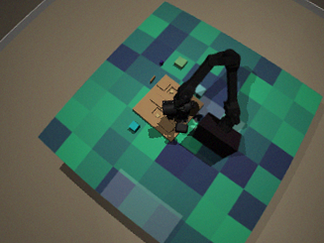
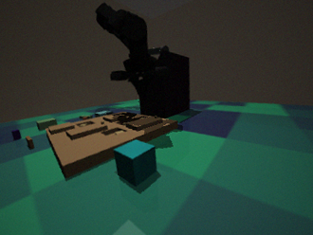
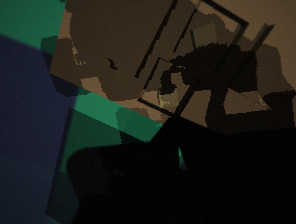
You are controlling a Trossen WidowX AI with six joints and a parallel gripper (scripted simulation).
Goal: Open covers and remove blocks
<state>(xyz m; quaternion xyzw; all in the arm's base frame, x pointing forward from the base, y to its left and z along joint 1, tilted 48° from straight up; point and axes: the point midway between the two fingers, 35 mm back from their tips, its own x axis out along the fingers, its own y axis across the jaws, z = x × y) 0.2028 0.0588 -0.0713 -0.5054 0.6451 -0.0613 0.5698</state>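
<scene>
The tan puzzle board [image 1: 141, 110] [image 2: 72, 159] lies before the arm. Raised cover slabs show on it in the exterior view, one near the middle [image 2: 86, 131] and one towards the right [image 2: 142, 123]. Open wells show beside them. A pale square [image 3: 168, 98] shows inside an outlined well; whether it is a block or the well floor I cannot tell. My gripper [image 3: 174, 123] is shut and empty above the board, its shadow over several covers. A teal cube [image 1: 133, 126] [image 2: 134, 164], a yellow-green block [image 1: 180, 62] [image 2: 47, 124] and a light blue block [image 1: 200, 90] rest on the table off the board.
A small dark blue piece [image 1: 161, 63] [image 2: 16, 134] and a thin orange-brown piece [image 1: 152, 79] [image 2: 30, 142] lie on the table beyond the board. The arm's dark base box [image 1: 217, 136] [image 2: 172, 85] stands close to the board's other side.
</scene>
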